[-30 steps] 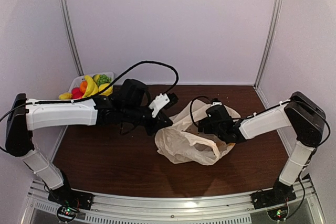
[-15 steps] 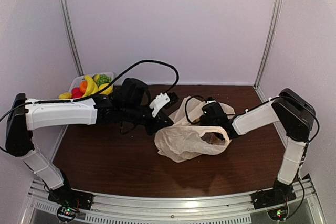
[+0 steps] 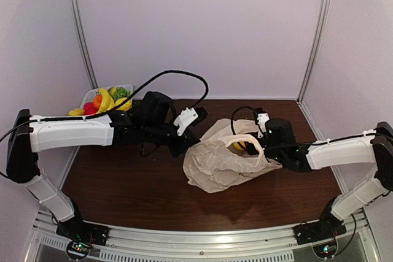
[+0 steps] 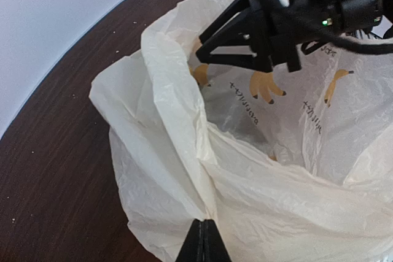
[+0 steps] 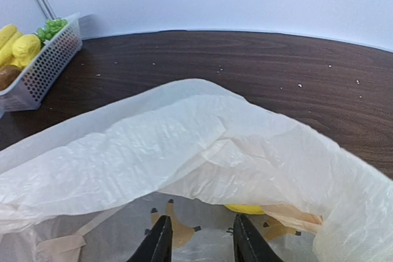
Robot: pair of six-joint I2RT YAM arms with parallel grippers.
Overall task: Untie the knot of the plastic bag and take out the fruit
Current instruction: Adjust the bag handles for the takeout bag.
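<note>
Overhead, the left gripper (image 3: 188, 143) pinched the left edge of the plastic bag (image 3: 215, 167), apparently to anchor it and keep its mouth lifted while the other arm worked. The right gripper (image 3: 253, 146) sat in that mouth from the right, with a yellow fruit (image 3: 241, 146) showing just beside its tips. No knot could be made out, and the gaping mouth suggested it was already undone. A filled white basket (image 3: 88, 97) stood at the far left of the table (image 3: 123, 188).

From the left wrist, that arm's jaws were fully closed on a fold of the bag's near wall. The right gripper's black fingers (image 4: 230, 19) reached down into the opening.

From the right wrist, the 2 fingers stood partly apart with nothing between them. The yellow fruit lay inside the bag just beyond the right finger, so the grasp looked unfinished.

Against the picture from 1 second before, the right arm had stretched out flatter. Its gripper had risen at the bag's mouth, its jaws had narrowed, and the fruit had come into sight. The left arm had not shifted.
</note>
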